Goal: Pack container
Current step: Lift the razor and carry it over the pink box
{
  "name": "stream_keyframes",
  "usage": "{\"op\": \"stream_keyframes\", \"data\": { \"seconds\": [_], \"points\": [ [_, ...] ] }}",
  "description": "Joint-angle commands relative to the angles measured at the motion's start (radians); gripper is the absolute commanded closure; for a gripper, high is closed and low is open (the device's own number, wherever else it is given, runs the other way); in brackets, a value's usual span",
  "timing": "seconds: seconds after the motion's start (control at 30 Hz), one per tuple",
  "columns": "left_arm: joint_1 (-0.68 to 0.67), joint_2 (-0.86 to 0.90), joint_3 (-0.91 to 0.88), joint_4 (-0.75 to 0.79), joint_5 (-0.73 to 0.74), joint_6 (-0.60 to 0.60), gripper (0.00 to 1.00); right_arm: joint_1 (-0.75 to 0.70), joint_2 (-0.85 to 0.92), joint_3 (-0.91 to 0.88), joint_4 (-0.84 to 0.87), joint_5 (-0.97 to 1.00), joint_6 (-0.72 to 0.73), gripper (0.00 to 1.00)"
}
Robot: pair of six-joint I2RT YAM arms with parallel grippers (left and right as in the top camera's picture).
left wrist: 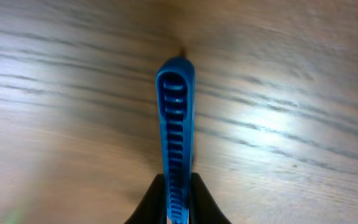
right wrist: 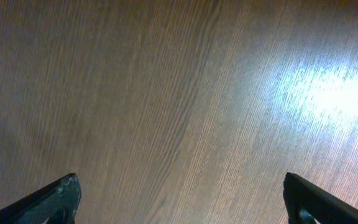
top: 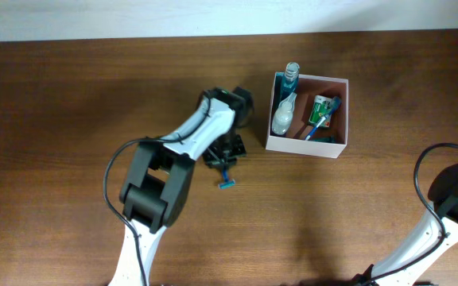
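Packing looked partly done: the container (top: 305, 148) held several toiletries (top: 284, 113), while left of it the left gripper (left wrist: 178, 185) was clamped on a blue razor (left wrist: 176, 112) not yet inside; the right gripper (right wrist: 179, 199) gaped wide, empty.

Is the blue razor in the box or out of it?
Out. The blue razor is over the bare table, left of the container, pinched at its handle by the left fingers.
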Motion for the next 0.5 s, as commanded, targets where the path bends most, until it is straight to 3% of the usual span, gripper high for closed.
{"op": "stream_keyframes", "data": {
  "seconds": [0.0, 0.2, 0.27, 0.47],
  "points": [
    [0.071, 0.012, 0.163, -0.088, -0.064, 0.100, 0.99, 0.000, 0.005, -0.004, 0.002, 0.023, 0.000, 0.01],
    [0.106, 0.012, 0.538, -0.274, -0.211, 0.185, 0.99, 0.000, 0.005, -0.004, 0.002, 0.023, 0.000, 0.01],
    [0.106, 0.012, 0.802, -0.326, -0.249, 0.209, 0.99, 0.000, 0.005, -0.004, 0.002, 0.023, 0.000, 0.01],
    [0.062, 0.012, 1.202, -0.235, -0.249, 0.229, 0.99, 0.000, 0.005, -0.004, 0.003, 0.023, 0.001, 0.01]
  ]
}}
